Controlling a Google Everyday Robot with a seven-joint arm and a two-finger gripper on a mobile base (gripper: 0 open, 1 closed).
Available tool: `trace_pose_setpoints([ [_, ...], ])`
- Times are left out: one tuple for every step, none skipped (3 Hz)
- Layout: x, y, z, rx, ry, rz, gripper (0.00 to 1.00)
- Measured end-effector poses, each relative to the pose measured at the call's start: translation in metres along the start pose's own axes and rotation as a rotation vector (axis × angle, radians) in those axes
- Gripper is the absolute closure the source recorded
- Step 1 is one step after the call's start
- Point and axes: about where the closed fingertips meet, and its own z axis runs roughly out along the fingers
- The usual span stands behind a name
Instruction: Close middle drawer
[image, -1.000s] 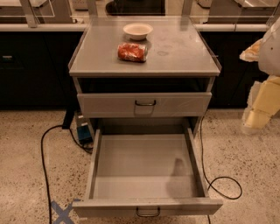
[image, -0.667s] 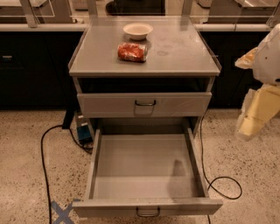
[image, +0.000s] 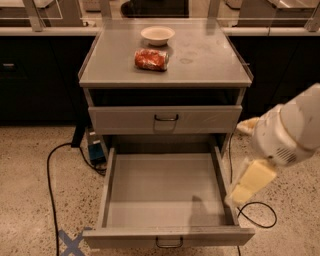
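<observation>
The arm runs off the right edge, and its white wrist covers the base of the hand (image: 239, 161). Two cream fingers (image: 253, 181) show: a short tip above and a longer one below, spread apart with nothing between them. The lower one hangs just beside the right wall of the drawer (image: 160, 190), but contact cannot be told. The drawer stands pulled far out and bare inside. Its handle (image: 169, 243) is whole just above the bottom edge, and whatever lies under it is hidden. A blue cross (image: 70, 242) on the floor is cut off.

Since 0.7 s ago the hand has dropped and moved left, from beside the cabinet toward the drawer's right wall. The drawer has not moved.

Two drawers show; the top drawer (image: 165, 119) is closed. On the tabletop (image: 210, 60) are one bowl (image: 157, 35) and one red can (image: 151, 59). Two cables (image: 50, 185) lie on the floor.
</observation>
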Motion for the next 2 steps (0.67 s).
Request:
trace_pose_setpoints([
  [0.012, 0.033, 0.064, -0.060, -0.056, 0.064, 0.00],
  [0.034, 0.085, 0.147, -0.137, -0.025, 0.096, 0.00],
])
